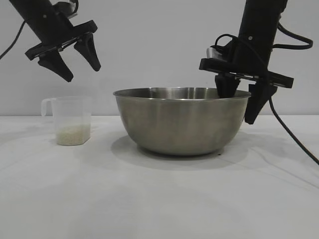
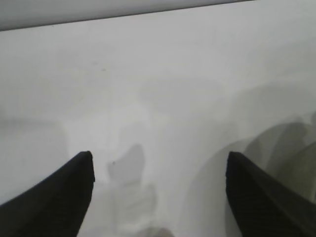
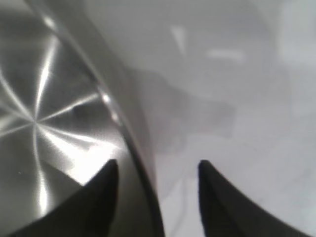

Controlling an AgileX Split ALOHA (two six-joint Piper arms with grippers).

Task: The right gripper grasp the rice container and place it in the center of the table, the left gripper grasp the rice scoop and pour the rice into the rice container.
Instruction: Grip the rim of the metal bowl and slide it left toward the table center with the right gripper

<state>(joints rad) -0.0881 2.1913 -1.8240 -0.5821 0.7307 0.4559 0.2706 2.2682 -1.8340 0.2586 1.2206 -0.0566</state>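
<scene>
The rice container (image 1: 182, 122), a wide steel bowl, stands on the white table (image 1: 159, 199) near its middle. My right gripper (image 1: 238, 107) is open and straddles the bowl's right rim, one finger inside and one outside. In the right wrist view the rim (image 3: 113, 113) runs between the spread fingers of the right gripper (image 3: 158, 163), clear of both. The rice scoop (image 1: 72, 119), a translucent cup with its handle to the left, stands left of the bowl with rice (image 1: 73, 134) in its bottom. My left gripper (image 1: 83, 73) hangs open above the scoop, empty (image 2: 159, 154).
Black cables trail from the right arm down to the table (image 1: 299, 144) at the far right. Bare tabletop (image 2: 148, 74) lies under the left gripper and in front of the bowl.
</scene>
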